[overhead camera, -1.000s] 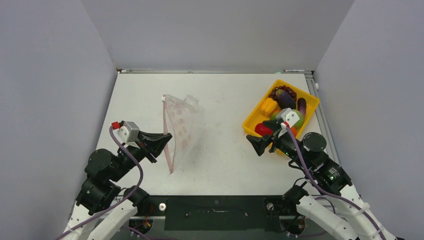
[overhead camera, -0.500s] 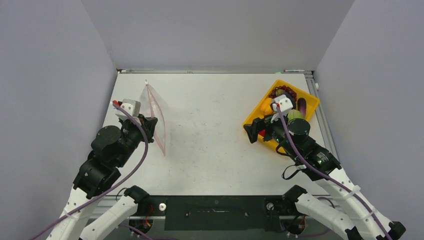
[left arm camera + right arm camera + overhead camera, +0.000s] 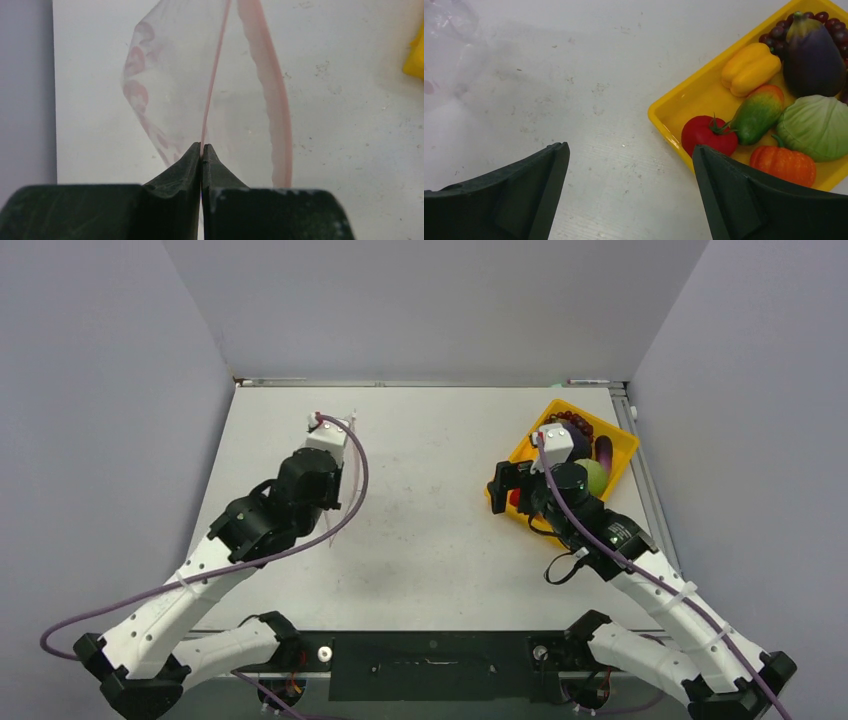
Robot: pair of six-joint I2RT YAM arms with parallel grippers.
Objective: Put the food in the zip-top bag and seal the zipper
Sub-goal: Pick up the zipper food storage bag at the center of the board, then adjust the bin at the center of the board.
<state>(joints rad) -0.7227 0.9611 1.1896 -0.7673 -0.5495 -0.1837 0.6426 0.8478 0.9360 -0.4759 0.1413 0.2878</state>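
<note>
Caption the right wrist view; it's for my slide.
Right fingers open near the yellow tray of toy food.

We see the zip-top bag [image 3: 165, 100] as thin clear plastic film, glossy and slightly crinkled, with pale pink printed dots. Its zipper [image 3: 281, 115] is a thicker, ribbed pink-red plastic strip. Beside the yellow tray [image 3: 674, 107], the table [image 3: 574, 100] looks matt white, scuffed and speckled. The tray itself is smooth, shiny moulded plastic. Inside the tray, the food [image 3: 749, 67] looks plastic too: the tomato [image 3: 704, 135] is glossy, the eggplant [image 3: 811, 60] satin. The fingers [image 3: 519, 200] of the right gripper [image 3: 629, 146] are matt black plastic.
</note>
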